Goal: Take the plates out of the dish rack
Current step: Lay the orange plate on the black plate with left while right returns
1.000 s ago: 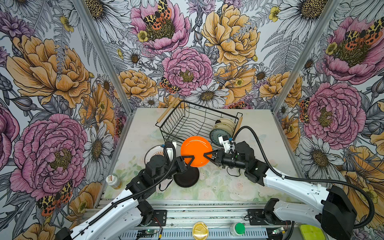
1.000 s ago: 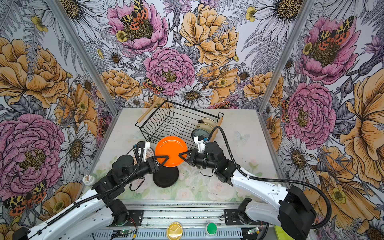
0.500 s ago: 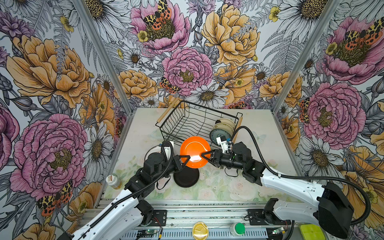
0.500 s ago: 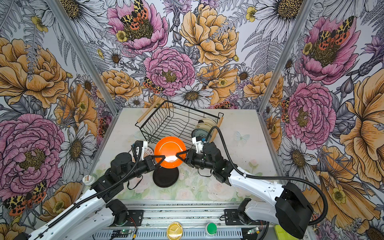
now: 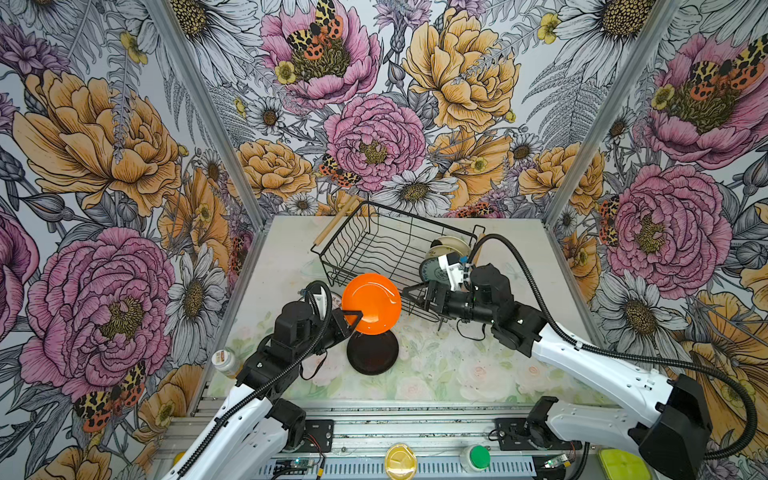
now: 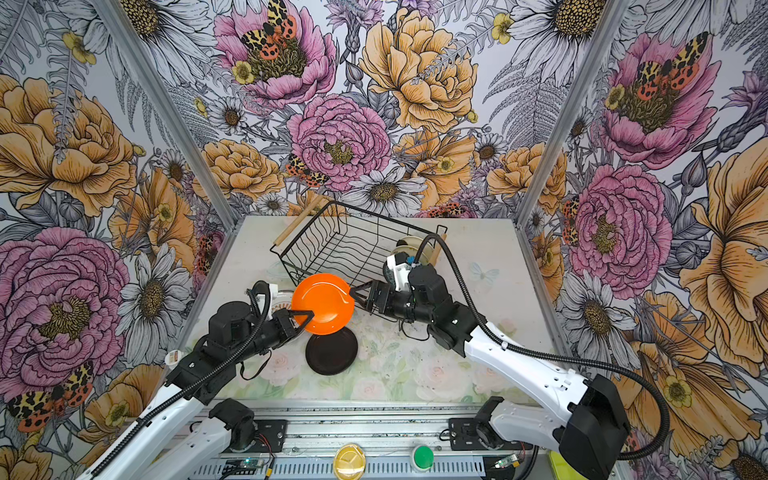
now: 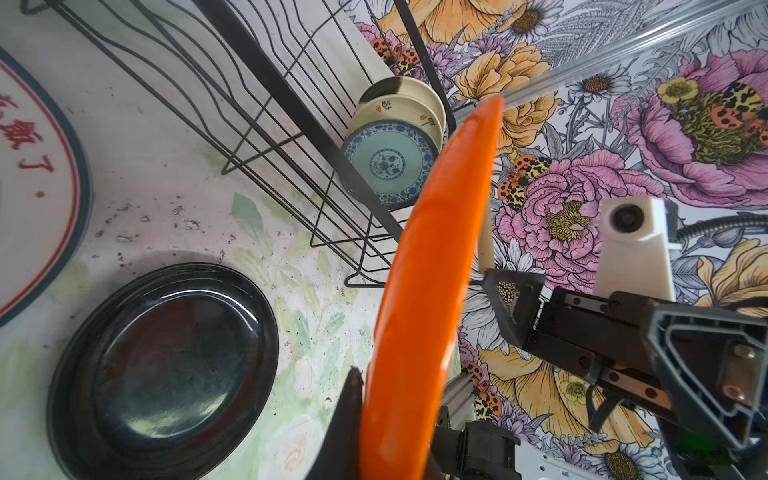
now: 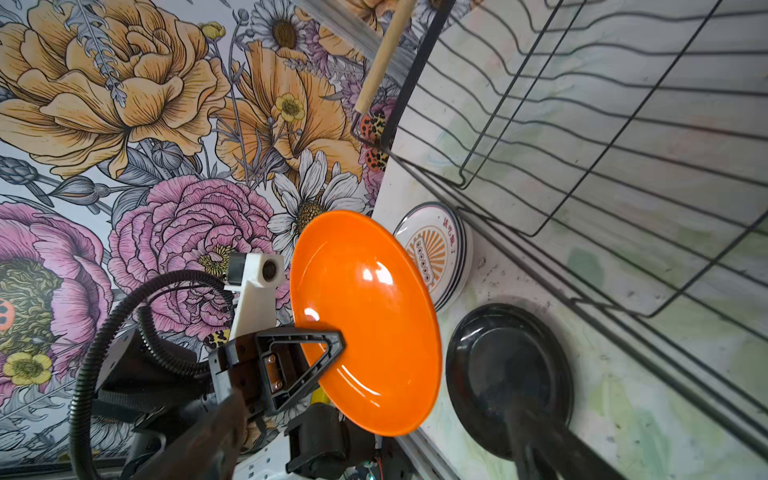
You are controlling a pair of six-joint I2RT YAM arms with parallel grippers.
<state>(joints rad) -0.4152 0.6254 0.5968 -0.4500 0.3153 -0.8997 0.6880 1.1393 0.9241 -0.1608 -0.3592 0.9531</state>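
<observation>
Orange plate [image 5: 371, 302]: looks like glossy plastic or melamine, so probably light, stiff and not very fragile, but slick. The glare spots on its face in the right wrist view suggest a smooth surface that could slide in a pinch. Best hold is the thin rim, fingers on both faces, deep enough to pass the lip; a one-sided rim grip may let it swing. Left gripper [image 5: 357, 318] is doing that, pressed together on the rim at the edge facing away from the dish rack [image 5: 376, 249], with one finger across the plate's face. Right gripper [image 5: 409, 297] sits just beside the opposite rim, jaws spread wide with nothing in them, not touching as far as I can tell. The plate hangs in the air, tilted only partway, just outside the rack's near long side, over a black plate [image 5: 372, 353] lying flat on the table a bit further from the rack. A stack of printed plates [image 8: 434, 253] lies close against that same side. Inside the rack, at the end nearest the right arm, stand a blue-patterned plate [image 7: 388, 162] and cream plates [image 7: 405, 108]. Look: plain round, shallow, uniform bright orange with no motif.
</observation>
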